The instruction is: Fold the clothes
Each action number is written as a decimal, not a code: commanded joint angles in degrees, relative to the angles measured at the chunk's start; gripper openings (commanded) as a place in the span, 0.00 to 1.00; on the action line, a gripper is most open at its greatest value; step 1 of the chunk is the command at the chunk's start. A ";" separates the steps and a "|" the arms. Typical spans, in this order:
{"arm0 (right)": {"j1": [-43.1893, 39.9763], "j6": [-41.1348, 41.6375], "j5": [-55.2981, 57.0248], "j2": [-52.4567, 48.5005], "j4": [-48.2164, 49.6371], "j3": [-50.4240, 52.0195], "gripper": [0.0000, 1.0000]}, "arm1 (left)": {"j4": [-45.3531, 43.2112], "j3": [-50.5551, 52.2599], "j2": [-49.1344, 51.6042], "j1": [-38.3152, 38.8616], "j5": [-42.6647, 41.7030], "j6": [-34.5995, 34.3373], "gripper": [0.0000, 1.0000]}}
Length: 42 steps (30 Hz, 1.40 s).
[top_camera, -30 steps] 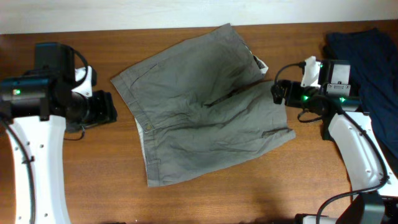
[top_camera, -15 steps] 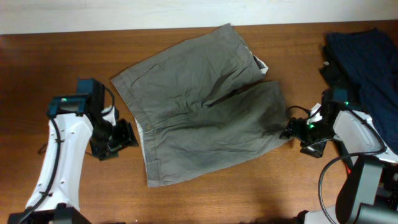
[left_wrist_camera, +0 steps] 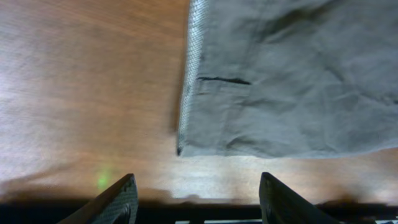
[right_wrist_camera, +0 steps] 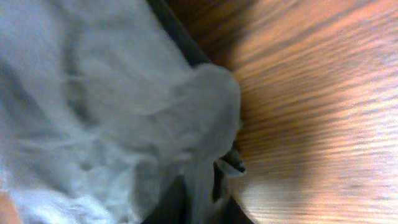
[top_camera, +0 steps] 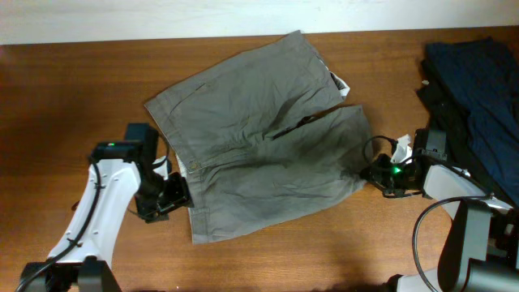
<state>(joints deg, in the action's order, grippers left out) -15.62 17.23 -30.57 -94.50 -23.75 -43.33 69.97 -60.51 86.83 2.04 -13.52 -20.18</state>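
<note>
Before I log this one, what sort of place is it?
Likely a robot test bench for laundry folding: a wooden table against a pale wall, grey-olive shorts spread flat on it, navy garments heaped at its right edge.

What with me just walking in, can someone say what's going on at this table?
Two robot arms are setting up to fold a pair of grey-olive shorts spread out on the wooden table. The right gripper pinches the hem corner of one leg, with fabric bunched at its fingers. The left gripper is open at the waistband corner, not yet holding it. No fold is made so far. Dark garments lie at the right edge.
</note>
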 commanded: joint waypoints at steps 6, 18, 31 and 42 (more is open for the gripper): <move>0.11 -3.89 0.94 8.07 -18.25 -10.56 0.04 | -1.49 0.98 -0.31 9.64 4.55 -8.70 0.62; 0.17 -5.01 4.09 10.99 -27.02 -15.10 0.04 | -13.49 16.65 -0.26 14.21 0.81 -21.18 0.63; 0.11 -4.74 4.94 13.62 -30.18 -18.14 0.04 | -11.30 16.63 -3.41 14.08 -3.23 -17.73 0.01; 0.11 -5.01 13.77 22.14 -53.00 -41.00 0.04 | 17.00 -3.30 -31.10 14.08 2.91 -18.53 0.01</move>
<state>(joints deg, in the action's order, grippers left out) -15.55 12.84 -19.38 -74.15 -74.94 -78.43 81.78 -59.46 62.50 16.08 -14.22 -37.54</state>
